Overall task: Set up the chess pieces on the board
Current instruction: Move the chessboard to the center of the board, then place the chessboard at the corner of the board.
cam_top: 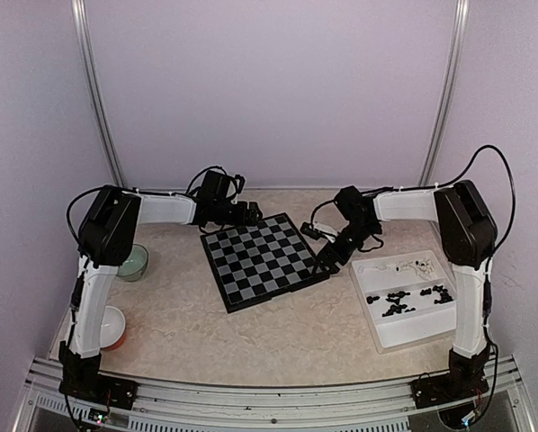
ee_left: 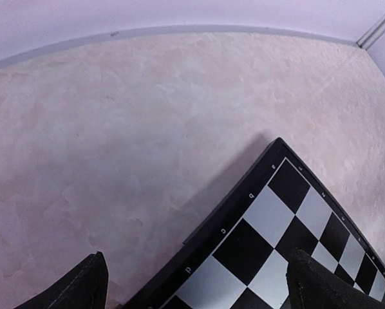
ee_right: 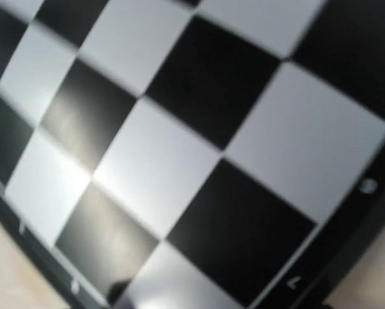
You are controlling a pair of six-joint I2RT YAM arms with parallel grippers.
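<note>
The board point(cam_top: 262, 259) lies turned at an angle in the middle of the table, with no pieces showing on its squares. The chess pieces sit in a white tray point(cam_top: 413, 335) on the right, black ones point(cam_top: 399, 301) in the middle and cream-white ones point(cam_top: 417, 266) at its far end. My left gripper point(cam_top: 254, 216) hovers at the middle of the board's far edge. In the left wrist view it point(ee_left: 199, 286) is open, its fingers point(ee_left: 89, 286) wide apart astride the board's rim point(ee_left: 231, 222). My right gripper point(cam_top: 328, 261) is low at the board's right corner. The right wrist view shows only blurred checks point(ee_right: 179, 161) from very close, with the fingers hidden.
A pale green bowl point(cam_top: 134, 261) stands at the left, beside the left arm. A white and orange bowl point(cam_top: 114, 328) sits nearer the front left. Walls close in the back and sides of the table.
</note>
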